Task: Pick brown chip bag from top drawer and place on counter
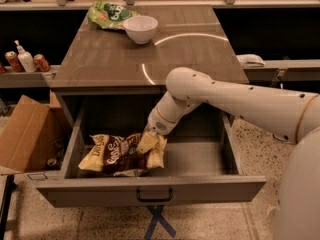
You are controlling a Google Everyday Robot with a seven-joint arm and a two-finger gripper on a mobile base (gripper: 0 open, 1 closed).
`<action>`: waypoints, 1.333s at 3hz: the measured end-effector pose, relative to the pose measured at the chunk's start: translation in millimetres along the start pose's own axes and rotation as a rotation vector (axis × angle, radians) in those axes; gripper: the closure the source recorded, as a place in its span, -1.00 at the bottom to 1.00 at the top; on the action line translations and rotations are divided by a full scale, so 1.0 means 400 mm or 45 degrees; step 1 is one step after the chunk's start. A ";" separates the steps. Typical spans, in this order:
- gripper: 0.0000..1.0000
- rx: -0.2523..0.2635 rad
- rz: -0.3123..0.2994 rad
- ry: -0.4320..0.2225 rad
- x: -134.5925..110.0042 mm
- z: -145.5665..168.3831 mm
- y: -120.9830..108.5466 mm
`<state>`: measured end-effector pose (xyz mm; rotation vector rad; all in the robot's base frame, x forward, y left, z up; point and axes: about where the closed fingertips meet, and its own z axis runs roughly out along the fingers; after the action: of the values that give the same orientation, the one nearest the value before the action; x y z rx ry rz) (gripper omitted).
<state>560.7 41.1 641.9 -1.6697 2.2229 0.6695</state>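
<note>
Table (100, 59) stood above | top drawer (210, 189) open | brown chip bag (115, 151) lay left inside; I judged it best pinched at its raised right edge, then lifted straight | gripper (149, 138) low on that edge, its hold not discernible

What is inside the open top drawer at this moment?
The brown chip bag lies in the left half of the top drawer, with the claw down at its right end. The arm covers part of the back wall, and anything under the bag is hidden.
</note>
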 end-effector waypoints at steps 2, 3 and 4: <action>0.93 0.161 -0.113 -0.069 -0.036 -0.159 0.081; 1.00 0.292 -0.150 -0.108 -0.023 -0.287 0.132; 1.00 0.388 -0.158 -0.150 0.000 -0.386 0.164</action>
<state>506.0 -24.4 786.4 -1.5564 2.0029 0.3656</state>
